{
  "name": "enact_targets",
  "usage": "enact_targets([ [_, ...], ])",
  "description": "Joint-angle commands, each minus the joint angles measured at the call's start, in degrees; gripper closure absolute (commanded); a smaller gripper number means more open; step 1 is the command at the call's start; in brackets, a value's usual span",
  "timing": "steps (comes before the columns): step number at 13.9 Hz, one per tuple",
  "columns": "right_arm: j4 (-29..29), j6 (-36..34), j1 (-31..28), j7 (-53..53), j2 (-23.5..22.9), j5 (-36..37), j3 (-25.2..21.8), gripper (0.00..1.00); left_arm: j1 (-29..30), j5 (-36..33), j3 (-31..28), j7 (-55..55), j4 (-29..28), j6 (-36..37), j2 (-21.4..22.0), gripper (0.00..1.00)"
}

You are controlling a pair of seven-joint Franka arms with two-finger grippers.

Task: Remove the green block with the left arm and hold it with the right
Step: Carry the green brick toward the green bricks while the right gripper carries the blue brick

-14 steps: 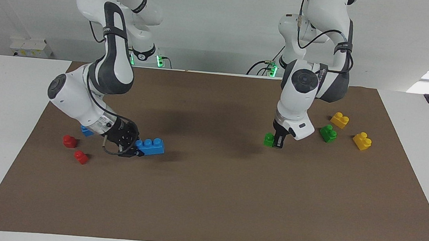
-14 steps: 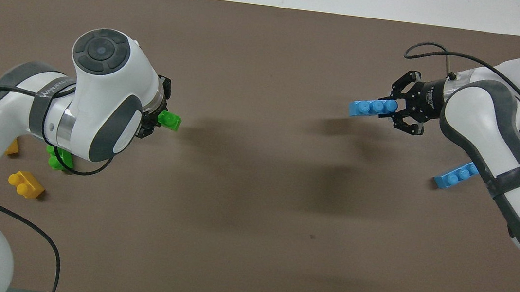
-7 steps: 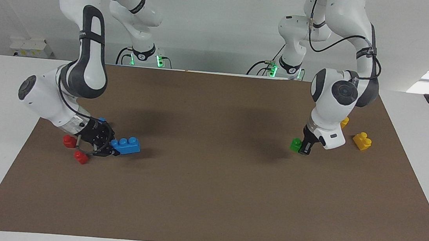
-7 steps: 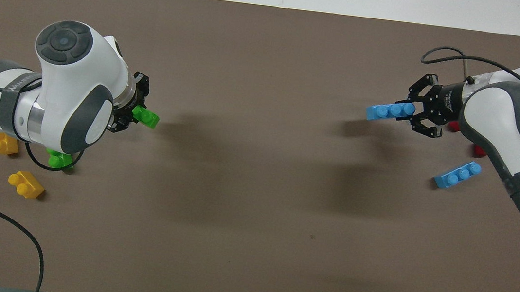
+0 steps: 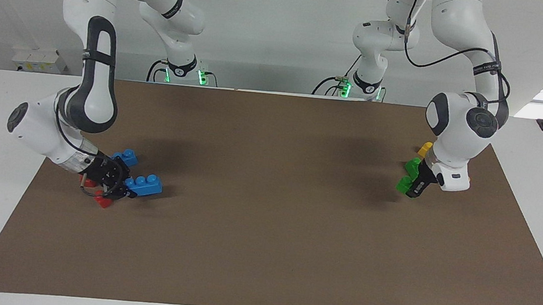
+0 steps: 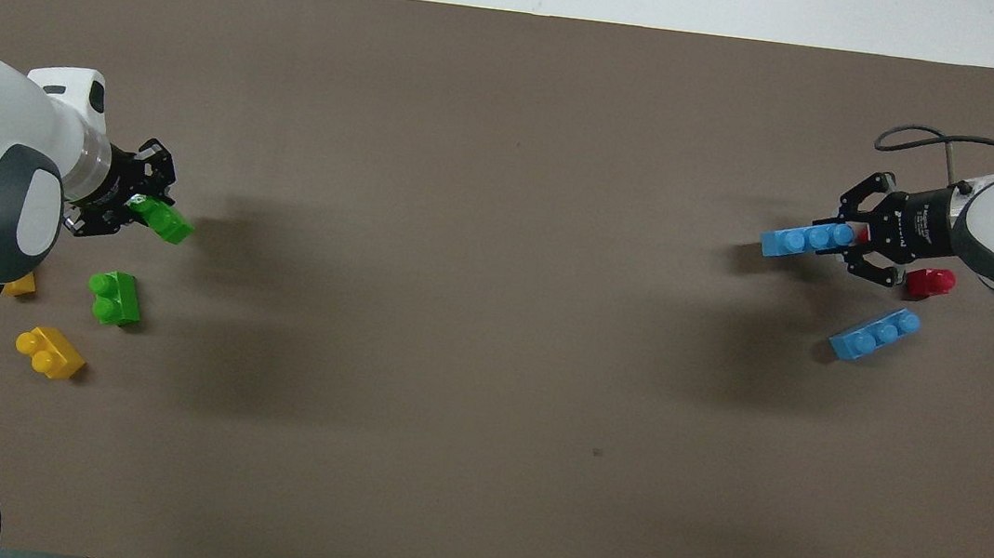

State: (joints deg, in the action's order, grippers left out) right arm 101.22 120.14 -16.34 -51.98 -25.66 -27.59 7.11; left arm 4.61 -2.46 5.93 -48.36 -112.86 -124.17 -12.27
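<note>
My left gripper [image 5: 411,186] [image 6: 139,203] is shut on the green block [image 5: 403,183] [image 6: 164,221] and holds it just above the brown mat at the left arm's end. A second green block [image 5: 414,167] [image 6: 116,298] lies on the mat beside it, nearer to the robots. My right gripper [image 5: 121,189] [image 6: 849,245] is shut on a blue three-stud brick [image 5: 145,184] [image 6: 805,240] and holds it low over the mat at the right arm's end.
Another blue brick [image 5: 125,157] [image 6: 874,333] and red blocks [image 5: 103,201] [image 6: 930,282] lie by the right gripper. A yellow brick [image 6: 50,353] lies near the second green block, and another [image 5: 425,148] [image 6: 14,286] shows partly under the left arm.
Both arms have drawn apart toward their own ends of the table. The left gripper carried the green block along, and the right gripper carried the blue brick.
</note>
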Motion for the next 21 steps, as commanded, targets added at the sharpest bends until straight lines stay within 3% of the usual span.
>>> enact_targets([
  [1, 0.29, 1.15, -1.85, 1.88, -0.79, 0.78, 0.89, 1.00, 2.07, 0.96, 0.40, 2.92, -4.73, -5.54, 1.38, 1.00],
  [16, 2.75, 3.70, -3.96, 3.11, -0.89, 1.04, 0.89, 1.00, 3.92, 0.96, 0.22, 5.47, -6.31, -12.67, -2.32, 1.00],
  [17, 2.75, 3.70, -3.88, 3.11, -0.89, 1.04, 0.89, 0.81, 3.83, 0.96, 0.13, 5.56, -6.75, -13.11, -2.32, 1.00],
  [18, 2.75, 3.79, -3.87, 3.20, -0.89, 1.13, 0.89, 0.52, 3.92, 0.96, 0.22, 5.65, -6.84, -13.20, -2.23, 1.00],
  [19, 2.75, 3.79, -3.87, 3.12, -0.89, 1.13, 0.89, 0.38, 3.83, 0.96, 0.13, 5.56, -6.84, -13.38, -2.23, 1.00],
  [20, 2.66, 3.79, -3.96, 3.11, -0.89, 1.04, 0.89, 0.29, 3.92, 0.96, 0.13, 5.65, -6.84, -13.99, -2.32, 1.00],
  [21, 2.66, 3.79, -3.96, 3.11, -0.89, 1.04, 0.89, 0.28, 4.00, 0.96, 0.13, 5.91, -7.10, -14.43, -2.41, 1.00],
])
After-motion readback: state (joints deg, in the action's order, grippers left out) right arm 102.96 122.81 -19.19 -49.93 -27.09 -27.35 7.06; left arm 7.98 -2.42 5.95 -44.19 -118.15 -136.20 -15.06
